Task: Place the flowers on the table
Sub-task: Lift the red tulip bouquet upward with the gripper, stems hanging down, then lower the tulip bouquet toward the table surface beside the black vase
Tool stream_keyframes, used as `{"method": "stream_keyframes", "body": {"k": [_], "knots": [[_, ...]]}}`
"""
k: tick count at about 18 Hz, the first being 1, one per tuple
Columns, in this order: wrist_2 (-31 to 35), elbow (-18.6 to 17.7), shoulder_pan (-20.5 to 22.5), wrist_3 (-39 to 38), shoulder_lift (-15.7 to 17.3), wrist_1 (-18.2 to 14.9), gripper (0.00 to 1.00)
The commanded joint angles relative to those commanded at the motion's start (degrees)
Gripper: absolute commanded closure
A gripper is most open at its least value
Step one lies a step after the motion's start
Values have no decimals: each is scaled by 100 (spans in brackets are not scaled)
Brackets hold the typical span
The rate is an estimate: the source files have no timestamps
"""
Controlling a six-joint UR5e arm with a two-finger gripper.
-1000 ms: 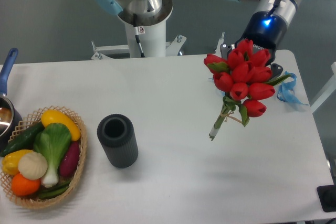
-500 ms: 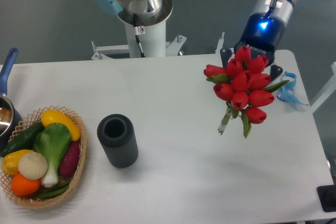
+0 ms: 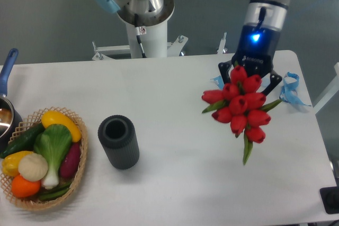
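Note:
The flowers [image 3: 241, 107], a bunch of red tulip buds with green leaves, hang over the right part of the white table [image 3: 175, 93]. The buds face the camera and hide the stems; one leaf points down toward the front. My gripper [image 3: 249, 79] comes down from above right behind the buds. Its dark fingers [image 3: 224, 70] show on both sides of the bunch, and it is shut on the flowers. The grip point itself is hidden by the buds.
A dark ribbed cylindrical vase [image 3: 118, 141] stands upright left of centre. A wicker basket [image 3: 80, 175] of colourful vegetables sits at the front left. A pot with a blue handle [image 3: 7, 67] is at the left edge. A blue ribbon [image 3: 289, 88] lies at the right edge.
The gripper has turned and moved slightly toward the front with the flowers. The bunch has swung so that the stems, earlier pointing down-left, are now hidden under the buds.

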Motion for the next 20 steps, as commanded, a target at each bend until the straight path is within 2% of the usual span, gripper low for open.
{"method": "stream_keyframes", "body": {"k": [6, 8, 10, 14, 16, 20], "knots": [[1731, 9, -518, 140, -272, -35, 76], [2355, 18, -755, 403, -439, -166, 76], [3075, 149, -1046, 729, -755, -412, 76], [4140, 281, -1397, 765, -1431, -422, 76], [4326, 343, -1556, 765, -1757, -404, 76], [4274, 500, -1618, 765, -2153, -413, 76]]}}
